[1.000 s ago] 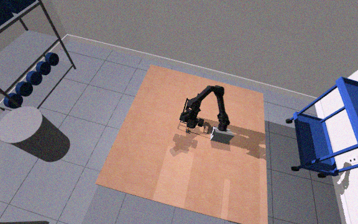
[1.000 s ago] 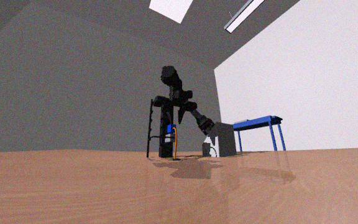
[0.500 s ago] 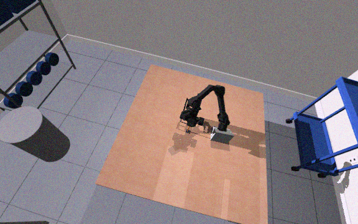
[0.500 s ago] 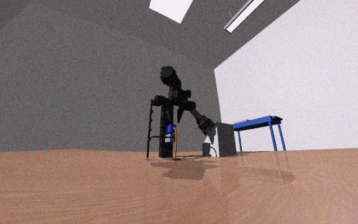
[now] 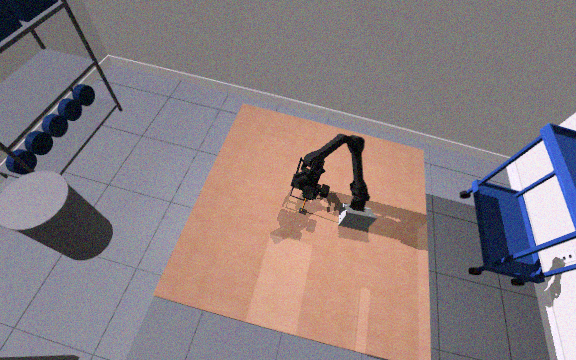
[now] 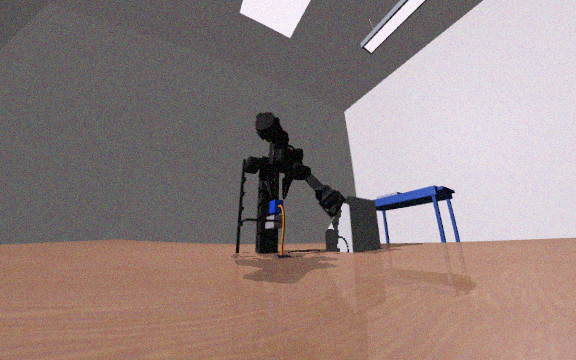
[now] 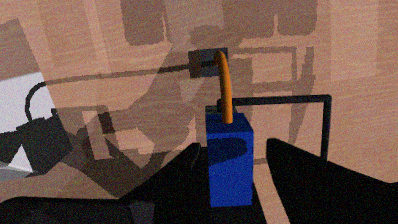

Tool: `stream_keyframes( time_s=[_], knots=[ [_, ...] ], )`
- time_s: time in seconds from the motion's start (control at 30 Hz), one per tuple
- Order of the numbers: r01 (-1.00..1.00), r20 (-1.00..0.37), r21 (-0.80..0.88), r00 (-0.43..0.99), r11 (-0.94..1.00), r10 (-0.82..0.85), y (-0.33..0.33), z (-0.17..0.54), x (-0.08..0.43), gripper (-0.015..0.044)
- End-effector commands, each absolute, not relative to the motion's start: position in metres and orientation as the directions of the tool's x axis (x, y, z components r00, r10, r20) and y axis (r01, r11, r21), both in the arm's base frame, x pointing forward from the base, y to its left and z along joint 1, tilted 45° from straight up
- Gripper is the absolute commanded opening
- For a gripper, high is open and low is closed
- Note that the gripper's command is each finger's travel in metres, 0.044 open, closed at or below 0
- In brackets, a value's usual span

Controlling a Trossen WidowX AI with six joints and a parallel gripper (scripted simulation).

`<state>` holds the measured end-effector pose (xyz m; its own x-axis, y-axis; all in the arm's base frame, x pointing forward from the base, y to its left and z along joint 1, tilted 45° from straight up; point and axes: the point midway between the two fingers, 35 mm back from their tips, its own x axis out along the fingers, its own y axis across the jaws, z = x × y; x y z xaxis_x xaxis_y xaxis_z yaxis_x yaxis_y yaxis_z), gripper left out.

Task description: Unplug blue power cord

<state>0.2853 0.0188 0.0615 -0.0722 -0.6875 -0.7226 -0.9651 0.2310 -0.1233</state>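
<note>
Poised above the wood-toned surface (image 5: 218,250) (image 6: 118,300) (image 7: 350,90), 1 gripper (image 5: 305,199) (image 6: 278,196) (image 7: 233,149) stands with its 2 fingers partly apart, a gap showing on either side of the blue plug (image 6: 275,206) (image 7: 230,170) in the wrist view. Clamped on nothing, the fingers end just above the plug in the exterior view. Directly below it there is a pale grey block (image 6: 273,222), near the bars of a black frame (image 5: 301,163) (image 6: 241,210) (image 7: 327,130); whether the plug's prongs are clear of any socket cannot be told. From the plug's top, an orange cord (image 5: 304,203) (image 6: 283,230) (image 7: 226,90) arches over and drops to a small dark block (image 5: 303,211) (image 6: 282,256) (image 7: 209,64) on the surface. The black arm (image 5: 358,172) (image 6: 315,182) bends over from the right in the top view, where its foot meets a grey-and-white box (image 5: 357,219) (image 6: 365,225) (image 7: 14,100). At far left in that view, 5 dark blue balls (image 5: 55,125) line a shelf rack (image 5: 82,37), with a grey cylinder (image 5: 33,200) nearer; a blue cart (image 5: 563,180) (image 6: 413,198) stands at right.
</note>
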Motion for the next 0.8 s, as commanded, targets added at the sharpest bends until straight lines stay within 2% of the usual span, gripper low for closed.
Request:
stream_keyframes(
  time_s=[0.0, 0.67, 0.77],
  knots=[
    [-0.968, -0.718, -0.116, -0.074, 0.224, -0.692, 0.013, 0.066, 0.281, 0.016],
    [-0.968, -0.717, -0.117, -0.074, 0.224, -0.693, 0.002, 0.06, 0.279, 0.016],
    [-0.965, -0.721, -0.121, -0.075, 0.232, -0.689, 0.004, 0.062, 0.28, 0.0081]
  ],
)
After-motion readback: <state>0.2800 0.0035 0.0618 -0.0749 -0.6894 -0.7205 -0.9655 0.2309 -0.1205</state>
